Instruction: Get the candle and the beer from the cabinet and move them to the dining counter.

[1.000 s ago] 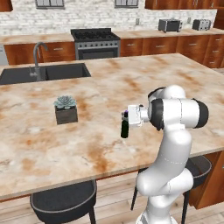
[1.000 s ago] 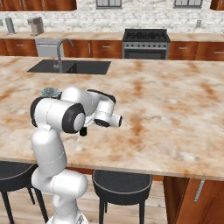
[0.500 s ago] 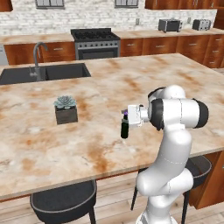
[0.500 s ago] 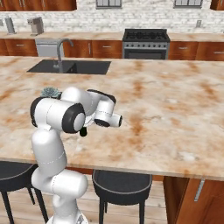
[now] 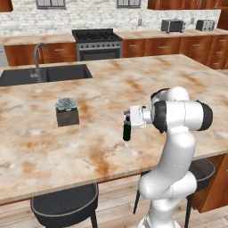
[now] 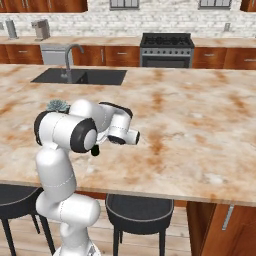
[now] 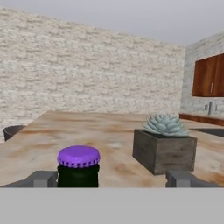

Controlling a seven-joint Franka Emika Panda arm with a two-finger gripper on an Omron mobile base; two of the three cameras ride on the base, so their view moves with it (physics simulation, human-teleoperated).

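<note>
Jaws released: the gripper [image 7: 111,178] stands spread wide on either side of the beer [image 7: 78,166], only its three o'clock grey fingertip well clear of the glass, the purple cap off-centre toward the nine o'clock finger in the hand view. The dark bottle [image 5: 127,130] stands upright on the dining counter [image 5: 102,93], just ahead of the white arm's wrist. A succulent in a wooden box [image 5: 67,112] sits on the marble at about ten o'clock from the bottle in the left base view, well apart. A dark round stool [image 5: 65,205] stands below the counter edge.
</note>
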